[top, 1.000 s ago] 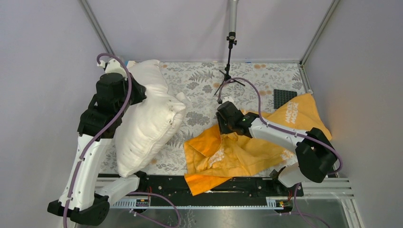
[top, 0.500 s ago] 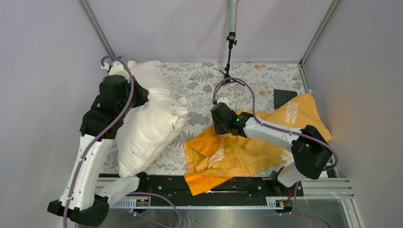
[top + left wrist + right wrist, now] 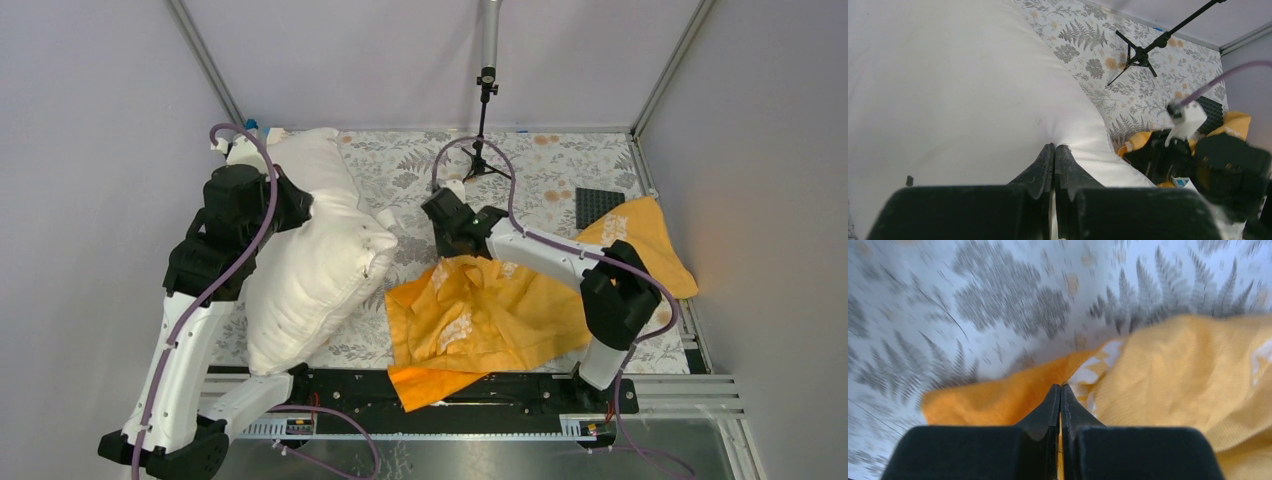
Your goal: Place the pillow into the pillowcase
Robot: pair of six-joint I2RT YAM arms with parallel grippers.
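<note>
1. Two grips, both with fingers pressed together and no gap at the tips.
2. At the left gripper (image 3: 1054, 146): pinching a puckered fold of the pillow (image 3: 948, 90), close to its seamed edge.
3. At the right gripper (image 3: 1060, 387): pinching the pillowcase (image 3: 1173, 370) at its far edge, right where orange cloth meets the table (image 3: 998, 300). Blurred in that wrist view.
4. Pillow in the top view: left half of the frame, running from upper left down to the rail (image 3: 520, 395) at the bottom. One corner pointing right, toward the middle of the frame.
5. Pillowcase in the top view: centre to right of the frame, lying crumpled on the table. Near edge draped over the rail, far-right corner close to the wall (image 3: 760, 200).
6. Between the two: just beside each other, with only a narrow strip of patterned table showing.
7. Open room: bare table in the upper middle of the frame, around the stand (image 3: 480, 150). Also at upper right, by the plate (image 3: 598, 205) just beyond the pillowcase.
8. Looks of the pillow: white, plump, slightly wrinkled, plain.
9. Looks of the pillowcase: orange-yellow with white print, heavily wrinkled and folded on itself. Cannot tell where its opening is.
</note>
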